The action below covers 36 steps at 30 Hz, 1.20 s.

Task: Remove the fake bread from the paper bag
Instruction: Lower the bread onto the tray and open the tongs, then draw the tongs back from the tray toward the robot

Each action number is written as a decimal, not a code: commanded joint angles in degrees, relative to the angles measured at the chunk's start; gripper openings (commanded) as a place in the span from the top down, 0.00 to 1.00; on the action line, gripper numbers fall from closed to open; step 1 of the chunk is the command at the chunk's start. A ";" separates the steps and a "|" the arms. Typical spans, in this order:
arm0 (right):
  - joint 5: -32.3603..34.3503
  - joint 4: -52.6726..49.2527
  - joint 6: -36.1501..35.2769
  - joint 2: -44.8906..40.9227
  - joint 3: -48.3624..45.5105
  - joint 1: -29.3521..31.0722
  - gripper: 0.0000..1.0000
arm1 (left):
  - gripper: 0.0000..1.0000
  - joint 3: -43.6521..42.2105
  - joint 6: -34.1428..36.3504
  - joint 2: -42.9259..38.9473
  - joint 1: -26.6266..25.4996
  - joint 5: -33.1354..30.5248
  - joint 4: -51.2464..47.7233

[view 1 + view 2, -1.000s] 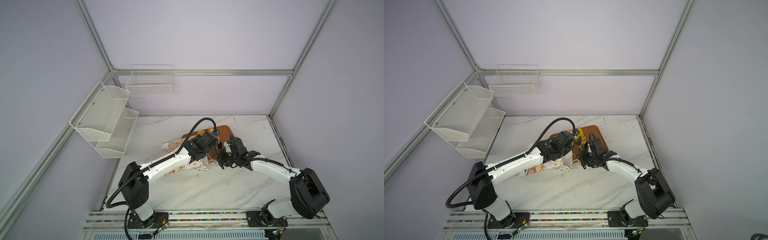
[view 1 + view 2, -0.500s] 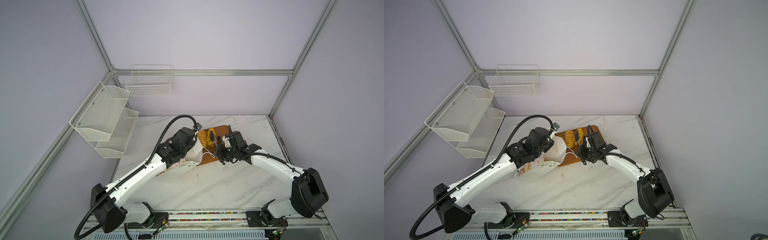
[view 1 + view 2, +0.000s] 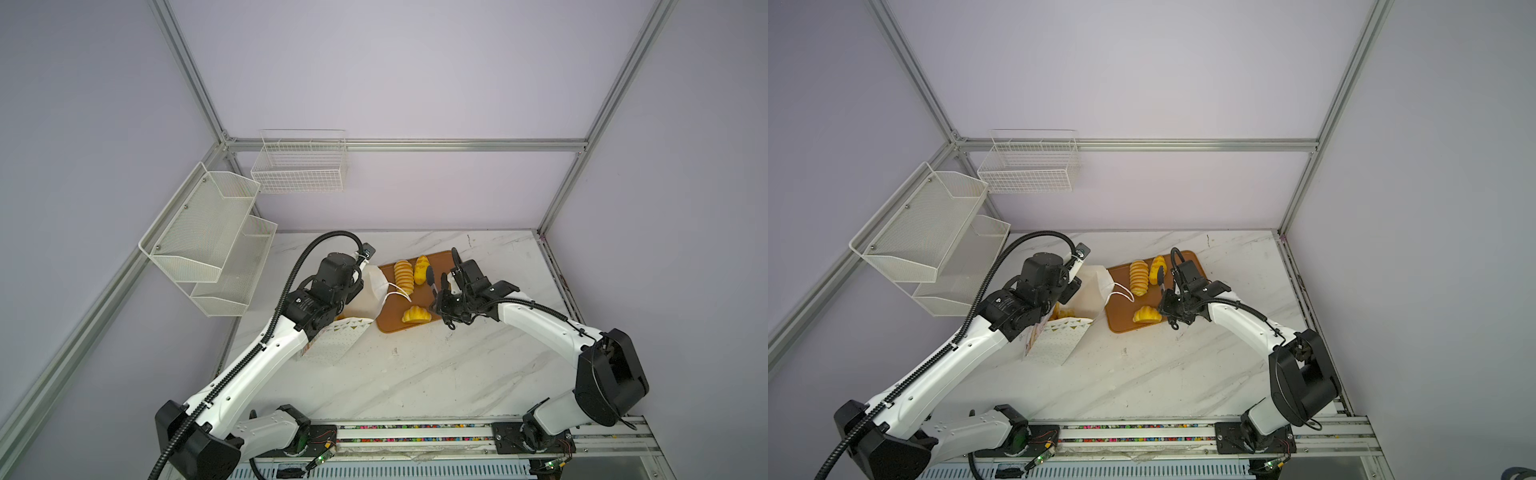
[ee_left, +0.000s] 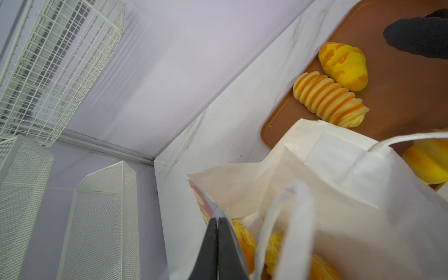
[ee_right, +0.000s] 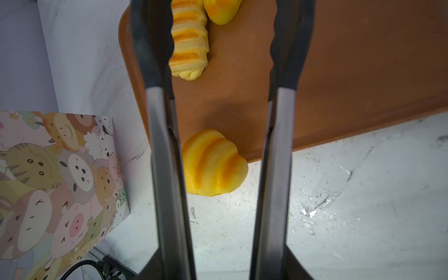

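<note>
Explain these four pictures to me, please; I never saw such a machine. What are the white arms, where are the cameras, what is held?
Two white robot arms stand at a marble table. Two pictures look down from above, nearly the same; two come from cameras on the wrists. The left gripper is shut on the rim of the paper bag, with fake bread inside. The right gripper holds kitchen tongs, open, above an orange-brown tray bearing a ridged long roll, a bun and a small ridged bun.
</note>
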 commanded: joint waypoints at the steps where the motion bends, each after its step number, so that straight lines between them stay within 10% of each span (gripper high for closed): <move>1: 4.21 -5.44 -3.39 -2.05 2.94 -0.30 0.52 | 1.00 -0.73 1.34 -1.04 2.10 2.88 0.12; 13: 2.22 -12.89 -8.92 -7.49 1.34 4.15 0.59 | 1.00 1.73 1.21 0.00 5.95 4.11 0.47; 24: 30.16 -26.81 -14.43 5.38 10.93 29.20 0.58 | 1.00 2.62 0.85 -0.54 8.99 5.66 -0.44; 36: 44.80 -36.72 -12.48 13.26 16.28 31.61 0.56 | 1.00 0.81 0.26 -3.93 9.82 5.62 -2.51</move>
